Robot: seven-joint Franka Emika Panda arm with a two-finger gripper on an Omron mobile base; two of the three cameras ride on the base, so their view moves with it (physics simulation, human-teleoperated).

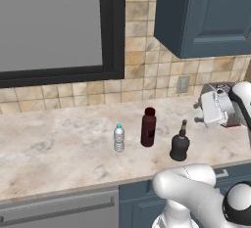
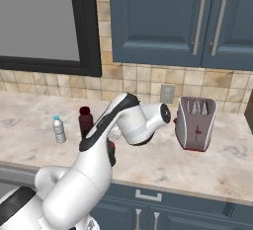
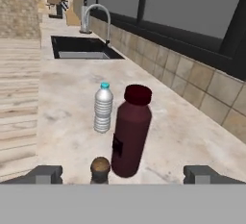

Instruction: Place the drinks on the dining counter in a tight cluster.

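Beige marble-look counter, backed by a tan tiled wall, carries all three drinks in a loose row near its front edge: small clear plastic water bottle with a blue cap, taller dark-red bottle, and squat black bottle with a thin corked neck. None stands on the dining counter yet. A silver toaster sits toward the right end.

The two-finger gripper hovers with its jaws spread wide, empty, the black bottle's cork still ahead of them and off-centre.

Recommended approach: descend along the neck, centre the jaws on the squat body, and avoid brushing the dark-red bottle standing just beside it before closing.
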